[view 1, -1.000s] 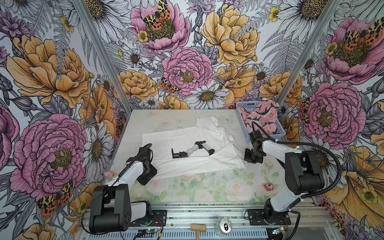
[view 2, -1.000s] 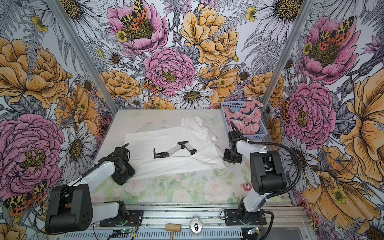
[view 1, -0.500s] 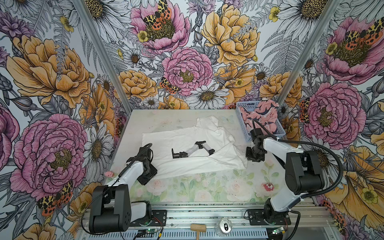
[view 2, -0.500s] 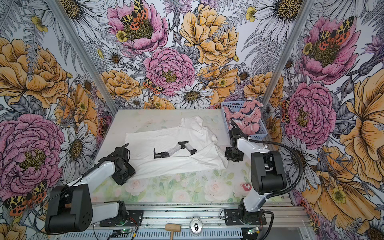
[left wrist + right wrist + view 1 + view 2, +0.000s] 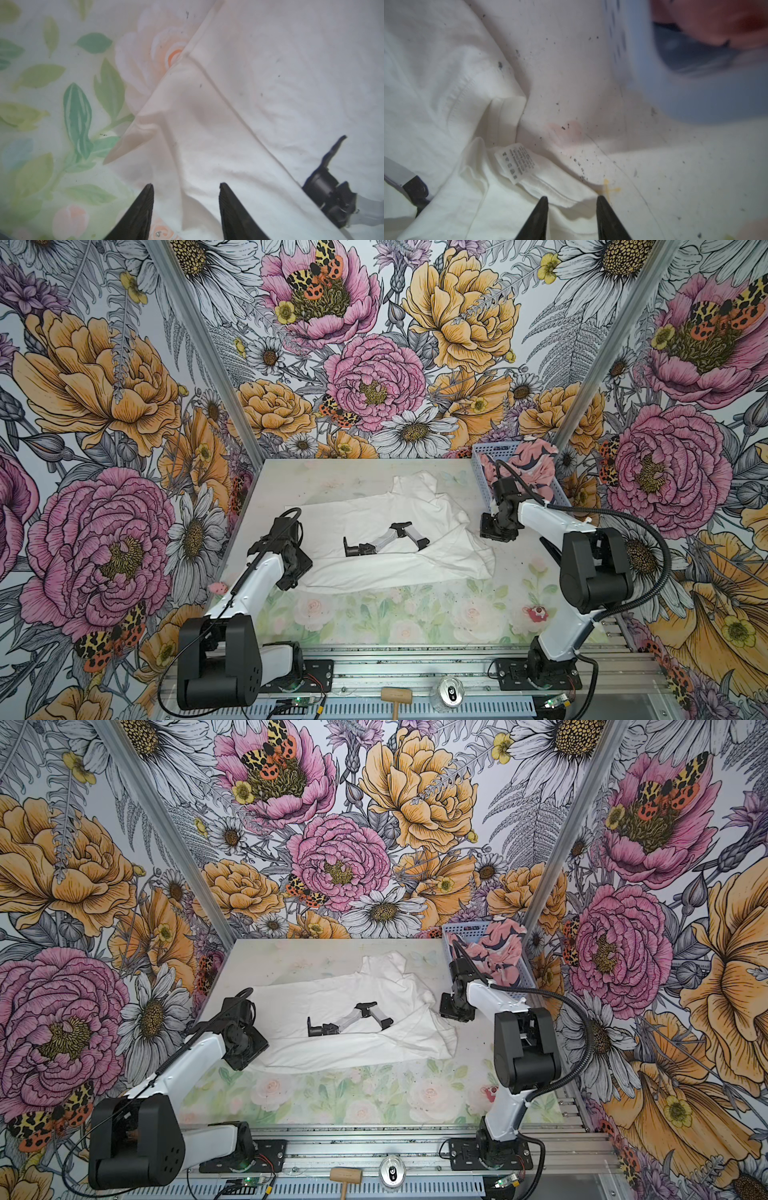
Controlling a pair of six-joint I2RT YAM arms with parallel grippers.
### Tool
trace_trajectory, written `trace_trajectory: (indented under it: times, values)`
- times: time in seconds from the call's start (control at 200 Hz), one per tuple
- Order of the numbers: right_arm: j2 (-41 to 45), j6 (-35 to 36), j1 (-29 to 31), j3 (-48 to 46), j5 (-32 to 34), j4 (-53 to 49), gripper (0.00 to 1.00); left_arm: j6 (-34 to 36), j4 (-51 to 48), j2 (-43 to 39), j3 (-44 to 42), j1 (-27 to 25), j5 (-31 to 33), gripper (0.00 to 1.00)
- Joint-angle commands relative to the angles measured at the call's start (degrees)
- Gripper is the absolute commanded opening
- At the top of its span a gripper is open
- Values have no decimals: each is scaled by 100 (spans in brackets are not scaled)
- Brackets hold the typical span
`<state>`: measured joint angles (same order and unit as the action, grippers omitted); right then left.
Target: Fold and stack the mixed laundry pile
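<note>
White T-shirt (image 5: 374, 510) lies spread mid-table (image 5: 374, 614). Long axis runs left-right, slightly tilted, with the collar end to the right and the hem to the left. Care label (image 5: 517, 164) sits by the collar: wash symbols plus small print, too fine to read. Pink garment (image 5: 536, 464) is bunched in the blue basket (image 5: 478, 472), far right corner. Left gripper (image 5: 186, 187) is about half open over the hem corner, holding nothing. Right gripper (image 5: 571, 197) is part open over the collar edge, nothing pinched.
</note>
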<state>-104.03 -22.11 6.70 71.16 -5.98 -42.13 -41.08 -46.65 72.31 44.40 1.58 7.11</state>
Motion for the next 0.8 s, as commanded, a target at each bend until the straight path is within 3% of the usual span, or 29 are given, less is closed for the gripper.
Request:
trace_trajectory:
  times: [0.0,0.3,0.62,0.791]
  values:
    - [-215,218,102,214,-415,244,40,245,73,199,291,-52,206,52]
    - [-592,256,191,188,-197,372,40,336,85,329,581,-85,210,53]
    - [-952,102,89,292,1293,-37,40,1000,343,2260,1576,-48,382,53]
    - [-801,65,-107,182,1296,-56,39,1293,336,2930,2066,-32,402,52]
